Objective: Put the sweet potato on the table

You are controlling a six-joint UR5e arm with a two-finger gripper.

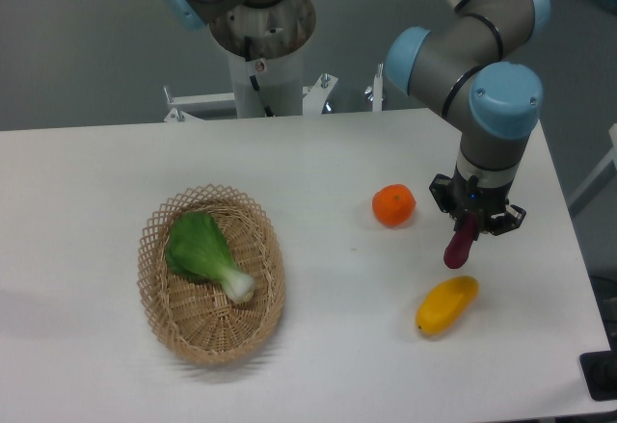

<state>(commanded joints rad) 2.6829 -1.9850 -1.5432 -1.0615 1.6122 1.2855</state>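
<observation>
The claw [469, 223] hangs over the right side of the desk [318, 153], pinched on the upper end of the sweet potato [459, 246]; the tuber dangles almost upright, tilted a little, its lower tip close above the white surface; whether that tip already touches cannot be told from this view. Just left of it sits the orange [394, 205], and nearer the front edge, just below the tuber, lies the yellow fruit [446, 305]; the three are near one another but apart. Far to the left, the wicker basket [211, 336] holds a green bok choy [206, 254], well clear of the work.

The step in hand looks like the setting-down itself, with the carry seemingly done; the next move calls for a short, gentle descent until the tip rests, then a release; the slim tuber will likely topple once freed, so it wants room away from the yellow fruit.
</observation>
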